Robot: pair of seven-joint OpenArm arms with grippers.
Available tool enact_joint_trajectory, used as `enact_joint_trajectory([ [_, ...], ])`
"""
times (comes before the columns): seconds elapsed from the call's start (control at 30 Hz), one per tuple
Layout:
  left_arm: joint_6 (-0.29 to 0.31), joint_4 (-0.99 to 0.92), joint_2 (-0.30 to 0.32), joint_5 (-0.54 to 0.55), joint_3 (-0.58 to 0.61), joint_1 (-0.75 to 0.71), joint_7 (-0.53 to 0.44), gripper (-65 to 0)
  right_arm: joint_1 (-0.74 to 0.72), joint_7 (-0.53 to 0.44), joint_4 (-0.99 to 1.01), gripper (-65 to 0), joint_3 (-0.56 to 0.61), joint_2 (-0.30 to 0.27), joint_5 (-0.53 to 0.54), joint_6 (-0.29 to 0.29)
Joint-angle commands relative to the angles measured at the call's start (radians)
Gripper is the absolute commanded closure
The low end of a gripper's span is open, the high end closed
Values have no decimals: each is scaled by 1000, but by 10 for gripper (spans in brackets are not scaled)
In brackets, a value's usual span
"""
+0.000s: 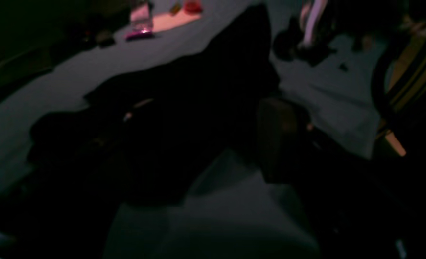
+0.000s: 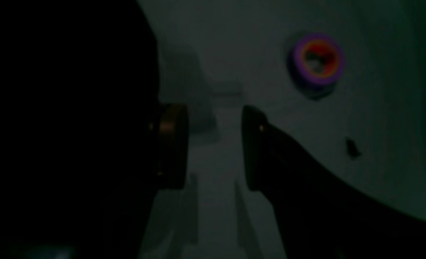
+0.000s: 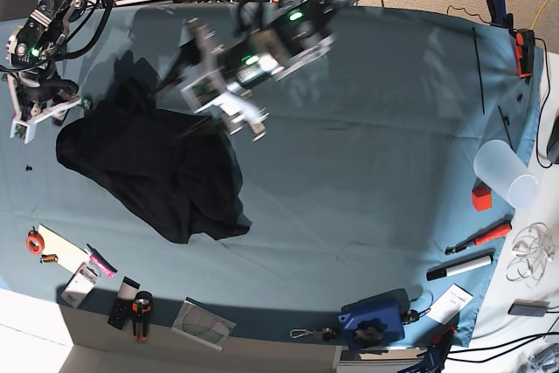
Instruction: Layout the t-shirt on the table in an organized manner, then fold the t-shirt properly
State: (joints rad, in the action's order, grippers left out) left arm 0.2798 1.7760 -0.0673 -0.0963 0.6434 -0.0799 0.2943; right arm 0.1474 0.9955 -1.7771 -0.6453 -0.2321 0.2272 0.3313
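Status: I see the t-shirt [image 3: 162, 168] crumpled on the tabletop [image 3: 367, 155], far left | left gripper [image 3: 234, 111] open above its edge, empty | right gripper [image 3: 31, 124] open, empty beside it | Progress: layout unfinished, 0 folds made.

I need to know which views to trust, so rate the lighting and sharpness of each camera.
Base view: bright and evenly lit, with wide-angle bending at the table rim; the t-shirt reads clearly.
Left wrist view: very dark and soft, the shirt a black mass without detail.
Right wrist view: darkest and blurred; only the right gripper with its open jaws and a purple-orange ring stand out.
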Motion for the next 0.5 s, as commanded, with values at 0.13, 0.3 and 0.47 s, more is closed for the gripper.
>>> enact_joint_trajectory([
  [0.13,-11,-162,-57,3,3,118,-22,-412,-9,51,-11,-244,-4,-16,167,153],
  [0.3,-66,-276,-65,3,2,196,-10,-412,-9,203,-11,-244,-4,-14,439,330],
  [0.47,-194,-272,-65,3,2,196,27,-410,-9,246,-11,-244,-4,-14,647,367],
])
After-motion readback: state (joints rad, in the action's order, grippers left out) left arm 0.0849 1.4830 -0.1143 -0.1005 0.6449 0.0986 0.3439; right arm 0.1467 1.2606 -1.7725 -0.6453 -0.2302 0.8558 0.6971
